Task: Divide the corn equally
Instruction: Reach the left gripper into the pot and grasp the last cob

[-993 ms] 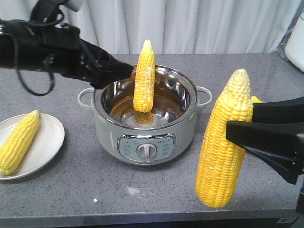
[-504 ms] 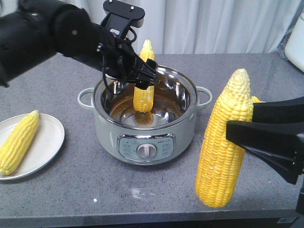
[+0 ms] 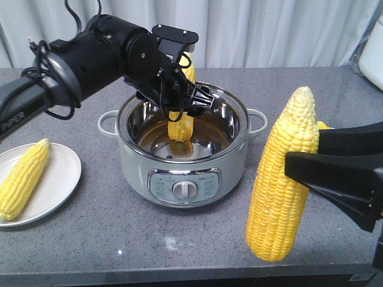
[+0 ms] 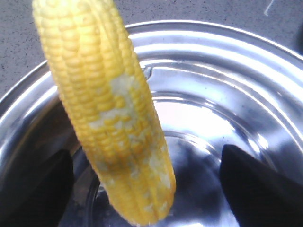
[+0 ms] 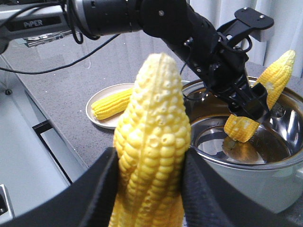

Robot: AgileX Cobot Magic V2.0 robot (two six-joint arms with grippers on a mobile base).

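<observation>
Front view: left claw [image 3: 181, 106] straddles a cob [image 3: 181, 128] standing in the pot [image 3: 230, 170]; right claw [image 3: 302, 164] grips a second cob [image 3: 280, 191] upright at the right of the bench [image 3: 108, 227]; a third cob [image 3: 24, 178] lies on the plate [image 3: 63, 176]. Left wrist view: fingers [image 4: 33, 189] spread wide, clear of the cob [image 4: 106, 113] on both sides. Right wrist view: fingers [image 5: 201, 189] clamp the second cob [image 5: 151, 156].

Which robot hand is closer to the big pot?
Left. The left gripper is over the pot, open around the cob standing in it. The right gripper holds another cob off to the pot's side, apart from it.
</observation>
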